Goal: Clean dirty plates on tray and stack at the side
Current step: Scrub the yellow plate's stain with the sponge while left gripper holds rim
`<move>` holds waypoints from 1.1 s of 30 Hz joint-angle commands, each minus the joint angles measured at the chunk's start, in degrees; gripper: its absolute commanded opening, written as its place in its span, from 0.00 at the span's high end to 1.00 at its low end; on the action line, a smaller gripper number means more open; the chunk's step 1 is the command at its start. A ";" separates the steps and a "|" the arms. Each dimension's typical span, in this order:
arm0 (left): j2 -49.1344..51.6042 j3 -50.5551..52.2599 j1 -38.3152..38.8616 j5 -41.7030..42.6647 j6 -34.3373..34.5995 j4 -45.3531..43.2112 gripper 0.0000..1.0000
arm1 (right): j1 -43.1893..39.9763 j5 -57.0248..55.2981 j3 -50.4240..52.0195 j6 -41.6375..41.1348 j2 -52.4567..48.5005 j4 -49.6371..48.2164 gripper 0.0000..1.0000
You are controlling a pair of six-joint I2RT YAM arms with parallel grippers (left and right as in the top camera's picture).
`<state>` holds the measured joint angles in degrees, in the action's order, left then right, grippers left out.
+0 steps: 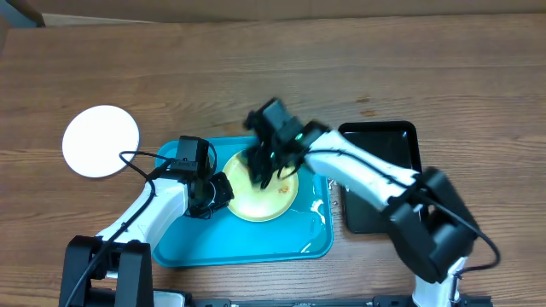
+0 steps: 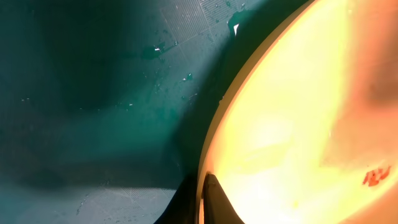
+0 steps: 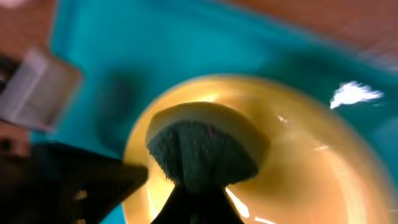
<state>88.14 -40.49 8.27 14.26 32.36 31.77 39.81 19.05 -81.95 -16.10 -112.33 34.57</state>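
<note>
The round pale yellow-green plate (image 1: 256,205) lies in the big turquoise plastic tray (image 1: 247,243), toward 1 o'clock, with a green-faced sponge (image 3: 199,149) on it. On the brown wooden desk (image 1: 256,68), a black rectangular tray (image 1: 380,138) sits at the big tray's 3 o'clock and a round white plate (image 1: 101,141) at 10 o'clock.

Turquoise tray (image 1: 256,243), pale yellow plate (image 1: 260,205) with a red-brown smear (image 2: 376,176), dark green sponge (image 3: 199,155). White plate (image 1: 101,141) gleams on the brown wood-grain table (image 1: 256,68).

A robotics lab bench: a white-and-black left arm (image 1: 158,209) and right arm (image 1: 358,170), mounted at the near edge of a wood-grain desk (image 1: 341,68), carry loose black cables (image 1: 141,158) over a turquoise tray (image 1: 256,243), a black tray (image 1: 401,145), a white plate (image 1: 101,141) and a pale yellow plate (image 1: 256,203).
</note>
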 commanded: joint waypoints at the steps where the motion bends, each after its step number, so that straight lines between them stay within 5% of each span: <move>1: 1.55 1.77 0.44 -3.26 -2.14 0.52 0.96 | -2.16 2.01 -2.14 -0.15 4.74 2.97 0.96; 8: 1.55 1.77 0.44 -3.28 -2.16 0.52 0.96 | -1.14 -4.24 7.32 -0.02 4.52 2.86 0.96; 21: 1.55 1.77 0.44 -3.28 -2.16 0.52 0.96 | -0.81 -8.70 22.77 -0.52 4.52 -14.05 0.96; 33: 1.55 1.77 0.44 -3.28 -2.16 0.55 0.96 | 1.40 0.37 28.52 -15.82 4.52 -20.33 0.96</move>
<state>88.14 -40.49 8.27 14.13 31.48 31.73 39.05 15.79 -56.93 -26.06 -106.96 14.72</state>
